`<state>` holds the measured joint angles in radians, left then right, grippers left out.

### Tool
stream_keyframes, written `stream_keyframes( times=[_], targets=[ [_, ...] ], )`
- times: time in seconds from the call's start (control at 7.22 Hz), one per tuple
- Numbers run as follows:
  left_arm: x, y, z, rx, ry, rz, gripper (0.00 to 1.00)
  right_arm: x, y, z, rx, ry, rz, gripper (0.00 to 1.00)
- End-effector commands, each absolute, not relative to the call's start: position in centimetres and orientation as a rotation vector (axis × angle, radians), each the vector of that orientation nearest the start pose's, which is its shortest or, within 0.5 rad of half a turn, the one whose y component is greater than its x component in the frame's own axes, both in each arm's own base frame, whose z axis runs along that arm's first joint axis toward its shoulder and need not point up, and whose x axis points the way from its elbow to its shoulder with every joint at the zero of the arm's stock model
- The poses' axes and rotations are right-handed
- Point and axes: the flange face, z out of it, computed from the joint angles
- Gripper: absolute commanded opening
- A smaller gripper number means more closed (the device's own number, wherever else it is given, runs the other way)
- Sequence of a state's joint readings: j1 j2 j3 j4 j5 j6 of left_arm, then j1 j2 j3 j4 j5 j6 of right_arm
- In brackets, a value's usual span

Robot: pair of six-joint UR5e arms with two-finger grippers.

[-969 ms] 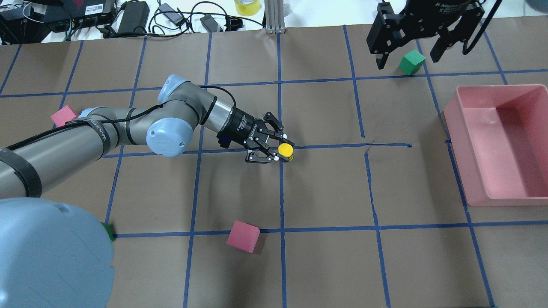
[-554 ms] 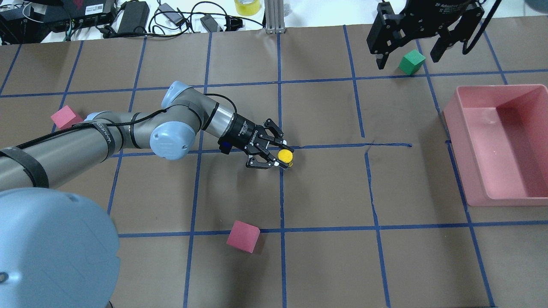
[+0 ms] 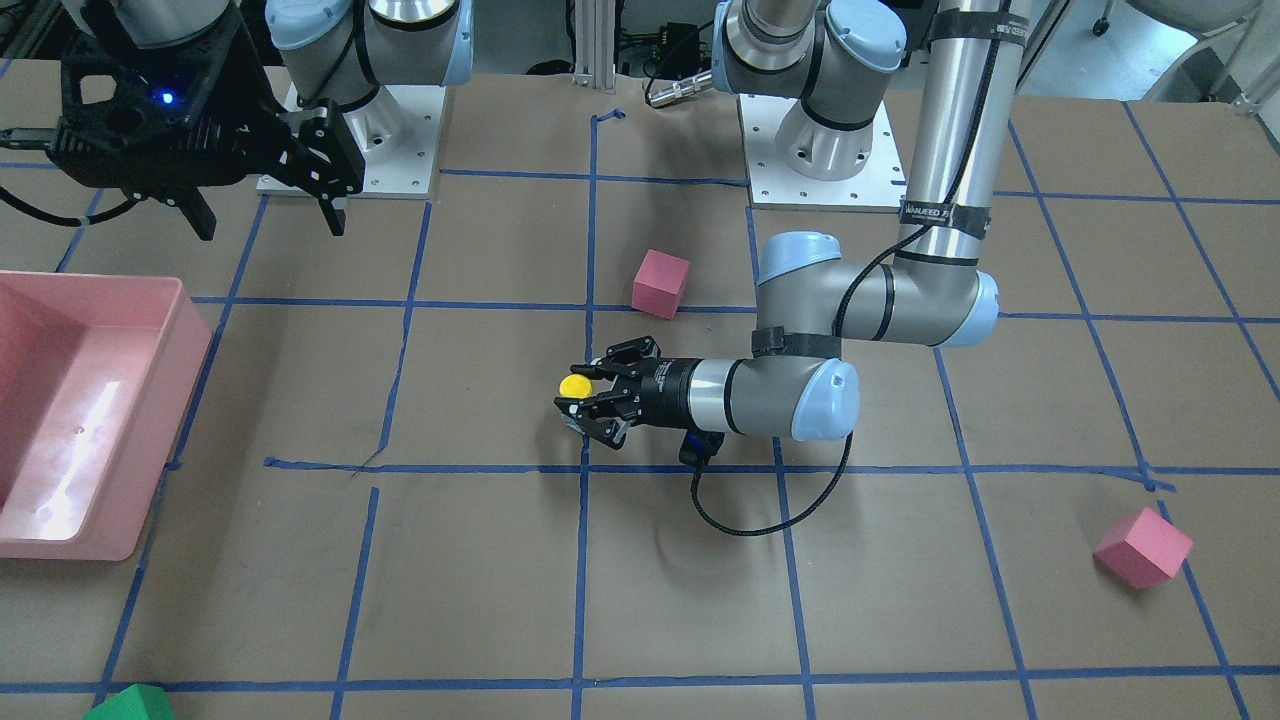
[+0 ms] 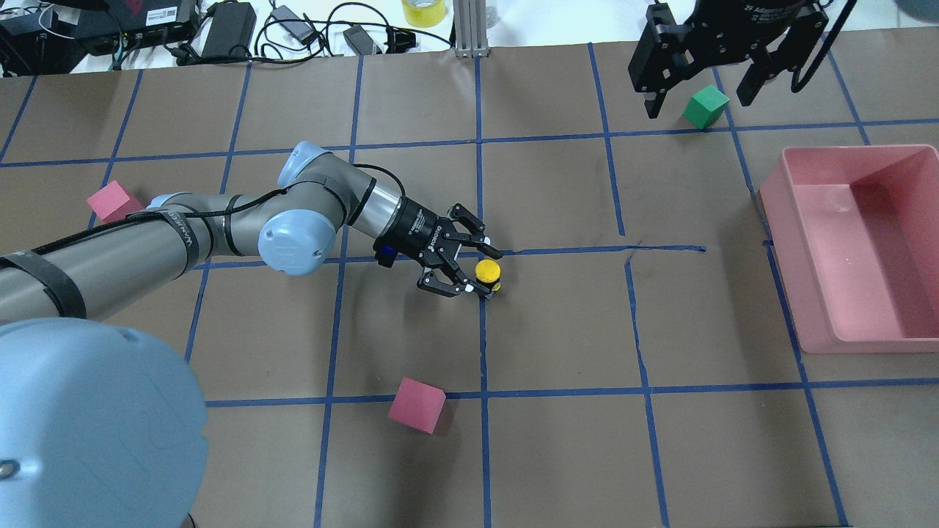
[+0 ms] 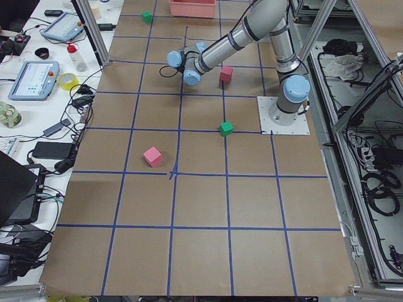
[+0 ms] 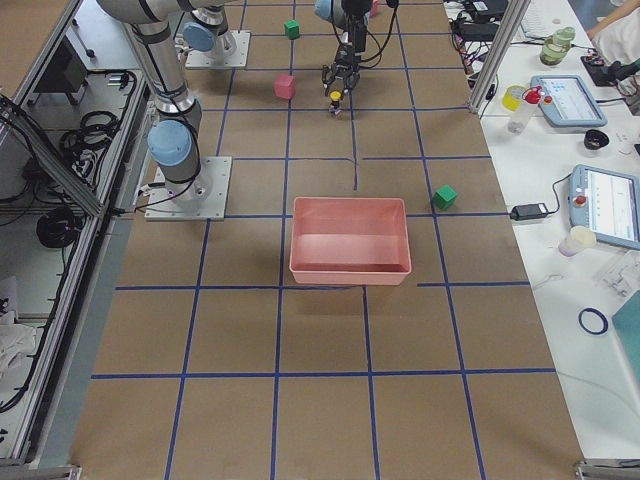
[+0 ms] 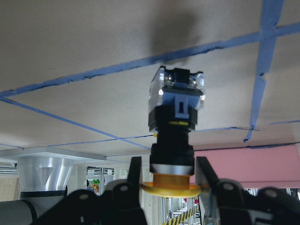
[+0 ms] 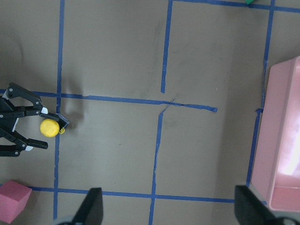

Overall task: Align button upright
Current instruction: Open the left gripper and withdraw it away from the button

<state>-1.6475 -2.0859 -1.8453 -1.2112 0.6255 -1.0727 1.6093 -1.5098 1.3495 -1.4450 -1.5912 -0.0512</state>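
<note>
One pink cube (image 4: 111, 200) lies by the left edge of the bench (image 4: 733, 455). Near the middle, the button (image 4: 488, 270) stands upright, yellow cap up, between the spread fingers of the left gripper (image 4: 494, 274), which is released rather than clamped on it. Further right, the right gripper (image 4: 700, 108) hangs high with jaws wide apart, a green cube (image 4: 706, 106) lies near the far edge, and a pink bin (image 4: 785, 257) sits at the right edge.
</note>
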Motion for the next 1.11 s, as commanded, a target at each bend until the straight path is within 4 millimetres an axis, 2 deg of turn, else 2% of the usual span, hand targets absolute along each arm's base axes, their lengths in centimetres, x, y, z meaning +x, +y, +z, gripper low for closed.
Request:
stream_keyframes(
  times=[0.0,0.14,0.28,0.42,0.69,0.83,0.97],
  targets=[
    [-25.3,-54.0,17.5,1.423,-1.952,-1.053,1.00,15.1,-51.0,55.1,-0.143,3.160,-0.041,1.00],
    [-24.9,-55.9,20.6,1.463,-2.024,-0.941,1.00,15.1,-51.0,55.4,-0.145,3.161,-0.058,1.00],
    [-23.4,-58.2,24.6,1.477,-2.133,-0.792,1.00,15.0,-51.0,55.5,-0.147,3.161,-0.060,1.00],
    [-20.9,-59.9,28.2,1.424,-2.182,-0.708,1.00,15.2,-50.9,55.5,-0.137,3.148,-0.063,1.00],
    [-14.3,-61.1,32.5,1.082,-2.600,-0.349,1.00,15.3,-51.1,55.3,-0.135,3.141,-0.055,1.00],
    [-11.8,-60.8,35.3,0.849,-2.820,-0.195,1.00,15.4,-51.1,55.3,-0.137,3.141,-0.058,1.00],
    [-9.2,-60.2,37.7,0.767,-3.033,-0.070,1.00,15.3,-51.1,55.2,-0.138,3.152,-0.053,1.00]
  ],
)
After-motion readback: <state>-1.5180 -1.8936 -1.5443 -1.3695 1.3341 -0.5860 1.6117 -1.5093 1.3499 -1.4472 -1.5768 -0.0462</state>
